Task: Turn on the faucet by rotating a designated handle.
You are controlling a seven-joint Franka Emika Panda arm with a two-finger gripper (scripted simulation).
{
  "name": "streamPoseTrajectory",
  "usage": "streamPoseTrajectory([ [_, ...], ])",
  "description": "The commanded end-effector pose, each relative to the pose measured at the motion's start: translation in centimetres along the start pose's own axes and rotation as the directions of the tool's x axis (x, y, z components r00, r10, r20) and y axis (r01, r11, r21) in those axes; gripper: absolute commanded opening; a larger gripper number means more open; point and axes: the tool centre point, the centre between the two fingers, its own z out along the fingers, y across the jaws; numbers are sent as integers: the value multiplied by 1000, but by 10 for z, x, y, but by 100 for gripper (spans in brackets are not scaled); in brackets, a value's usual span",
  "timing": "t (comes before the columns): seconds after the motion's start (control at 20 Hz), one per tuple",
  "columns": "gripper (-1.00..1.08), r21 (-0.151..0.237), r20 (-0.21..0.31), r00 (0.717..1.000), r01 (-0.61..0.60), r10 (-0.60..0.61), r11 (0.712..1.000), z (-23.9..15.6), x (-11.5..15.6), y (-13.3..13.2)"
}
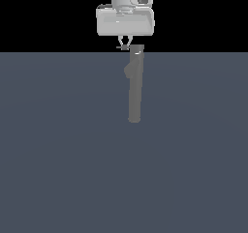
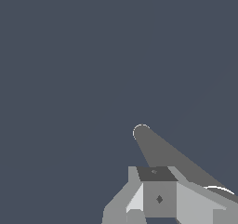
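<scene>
Backdrop: flat slate-blue floor fills the lower part of my exterior view, with plain black above it; my wrist view shows the same slate-blue almost everywhere.

Faucet: I see the faucet as a long matte grey column standing upright near the middle of the exterior view, with a small bulge on the side toward the exterior view's left. Its short cap sits at the top, with a bright glint just under it.

Handle: a thin grey rod, the handle, sticks out sideways from the cap toward the exterior view's left.

Gripper: my gripper hangs directly over the handle, its light-grey boxy body above and two small fingers pointing down. The fingertips sit close together at the rod, right beside the cap. I cannot tell whether they clamp the rod or only touch it.

Wrist view: the faucet runs as a long grey shaft away from the gripper's blocky parts, ending in a rounded tip with a pale rim.

Writing: I can read no brand, label or lettering on any part in either view.
</scene>
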Motion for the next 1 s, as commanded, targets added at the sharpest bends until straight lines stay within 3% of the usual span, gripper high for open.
streamPoseTrajectory([
  [0.0,-100,0,0,1000,0,0,1000,0,-4,-1],
  [0.7,-100,0,0,1000,0,0,1000,0,-41,-13],
  [0.95,-100,-1,-9,1000,-6,6,1000,0,-41,-5],
])
